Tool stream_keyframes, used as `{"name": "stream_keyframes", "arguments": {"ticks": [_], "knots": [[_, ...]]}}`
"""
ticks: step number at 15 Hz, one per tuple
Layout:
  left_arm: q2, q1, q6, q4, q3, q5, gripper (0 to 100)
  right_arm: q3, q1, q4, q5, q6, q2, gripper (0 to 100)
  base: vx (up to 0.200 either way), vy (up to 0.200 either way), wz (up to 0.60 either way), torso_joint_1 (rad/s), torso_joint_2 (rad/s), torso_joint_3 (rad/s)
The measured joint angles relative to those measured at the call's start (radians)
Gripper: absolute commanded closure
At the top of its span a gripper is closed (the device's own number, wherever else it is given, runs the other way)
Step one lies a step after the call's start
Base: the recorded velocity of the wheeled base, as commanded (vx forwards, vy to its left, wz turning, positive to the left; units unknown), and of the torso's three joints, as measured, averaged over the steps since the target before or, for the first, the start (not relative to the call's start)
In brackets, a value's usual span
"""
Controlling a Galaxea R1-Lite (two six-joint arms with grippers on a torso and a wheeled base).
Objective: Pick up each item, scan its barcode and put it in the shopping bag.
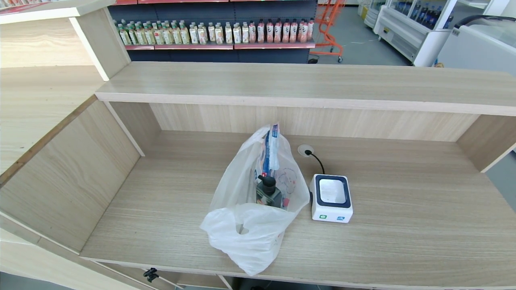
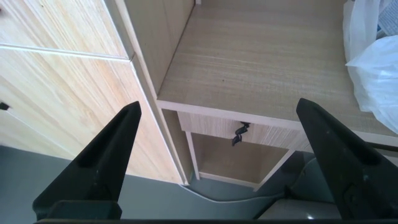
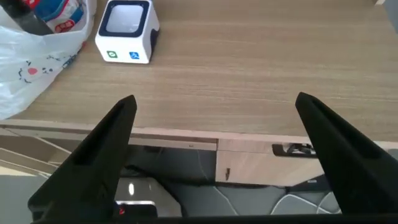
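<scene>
A white plastic shopping bag [image 1: 252, 209] stands on the wooden counter [image 1: 403, 225], holding a dark pump bottle [image 1: 268, 191] and a blue-and-white packet [image 1: 272, 151] that sticks out of the top. Just to its right sits the white barcode scanner [image 1: 331, 197] with a dark-framed window and a black cable. My left gripper [image 2: 217, 155] hangs open higher than the counter's front edge near the bag's corner [image 2: 373, 62]. My right gripper [image 3: 217, 155] is open and held off the counter's front edge, with the scanner [image 3: 126, 31] and bag [image 3: 37, 56] beyond it.
A raised wooden ledge [image 1: 306, 86] runs along the back of the counter, and side panels close it left and right. A drawer with a black key [image 2: 238, 132] sits under the front edge. Store shelves with bottles [image 1: 213, 32] stand behind.
</scene>
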Motion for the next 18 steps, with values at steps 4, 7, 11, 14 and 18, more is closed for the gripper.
{"name": "stream_keyframes", "arguments": {"ticks": [4, 7, 11, 14, 18], "knots": [[0.0, 0.0, 0.0, 0.0, 0.0, 0.0, 0, 0.009, -0.004, -0.001, 0.0, 0.0, -0.051, 100, 0.0, 0.0, 0.0, 0.0, 0.0, 0.0], [0.0, 0.0, 0.0, 0.0, 0.0, 0.0, 0, 0.009, -0.004, 0.0, 0.0, 0.004, -0.059, 100, 0.0, 0.0, 0.0, 0.0, 0.0, 0.0], [0.0, 0.0, -0.001, 0.0, 0.0, 0.0, 0, 0.009, -0.004, 0.0, 0.0, 0.004, -0.061, 100, 0.0, 0.0, 0.0, 0.0, 0.0, 0.0], [0.0, 0.0, 0.003, 0.0, 0.0, 0.0, 0, 0.009, -0.004, 0.0, 0.0, 0.004, -0.061, 100, 0.133, -0.133, 0.0, 0.003, 0.0, 0.002], [0.0, 0.001, 0.002, 0.0, 0.0, 0.0, 0, 0.009, -0.003, 0.001, -0.001, 0.004, -0.06, 100, 0.15, -0.05, 0.0, 0.003, 0.0, 0.002]]}}
